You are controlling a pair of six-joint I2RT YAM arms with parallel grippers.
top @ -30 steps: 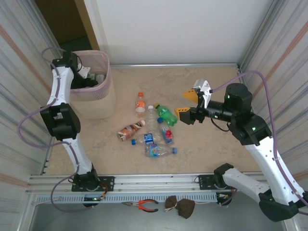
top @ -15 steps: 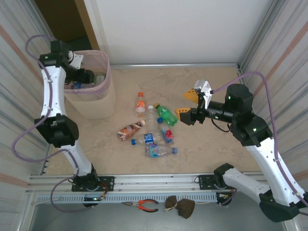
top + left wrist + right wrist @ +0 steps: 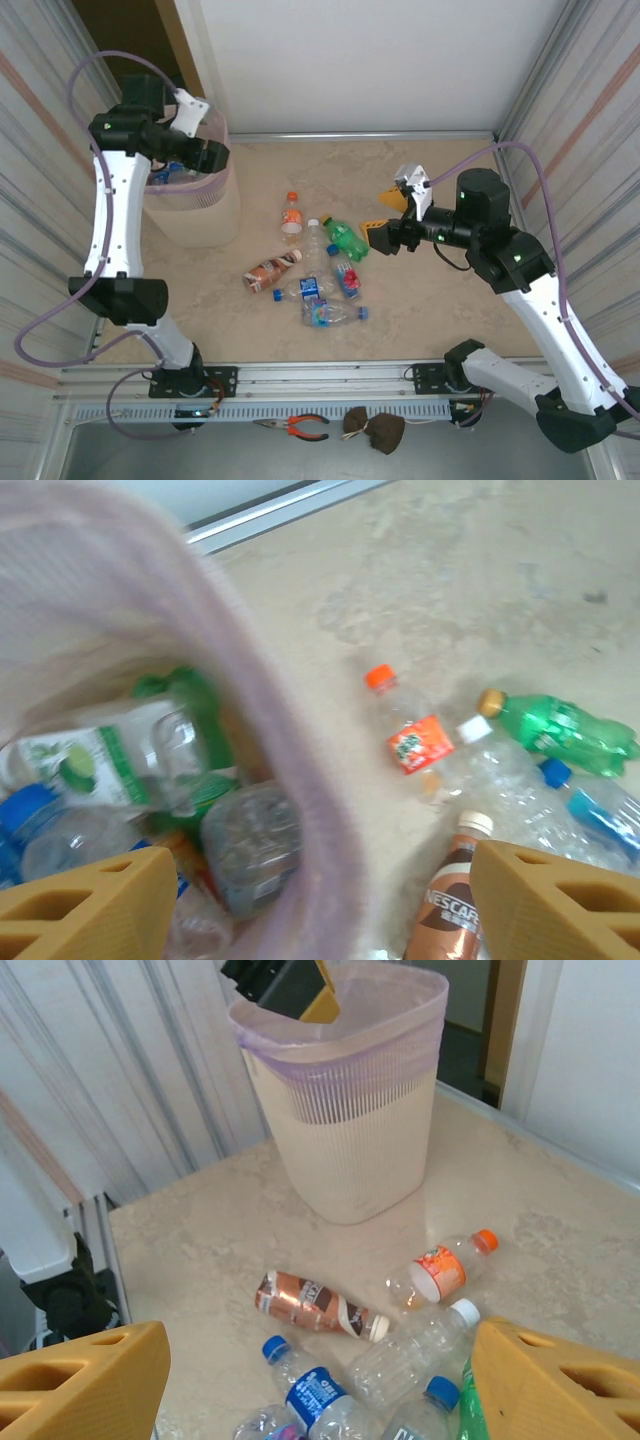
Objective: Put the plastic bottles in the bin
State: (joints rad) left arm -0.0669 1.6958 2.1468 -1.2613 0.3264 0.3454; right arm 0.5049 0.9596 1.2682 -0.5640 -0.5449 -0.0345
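Left gripper [image 3: 320, 885], jaws spread and empty, hovers over the tall beige pink-lined bin [image 3: 200, 220] at the far left corner of the beige marbled worktop [image 3: 440, 300]. Right gripper [image 3: 385, 218], likewise spread, hangs beside the small plastic bottles [image 3: 312, 285] lying mid-worktop. We judge these light, thin-walled and roll-prone, best gripped across the labelled body.

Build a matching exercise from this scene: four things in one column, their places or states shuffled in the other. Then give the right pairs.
Things:
A. bin
B. green bottle
C. brown bottle
D. left gripper

Places or states:
1. open and empty, over the bin's rim
2. lying on the table, nearest the right gripper
3. far-left corner, pink-lined, with bottles inside
4. lying at the left edge of the loose cluster

Pairs: A-3, B-2, C-4, D-1.
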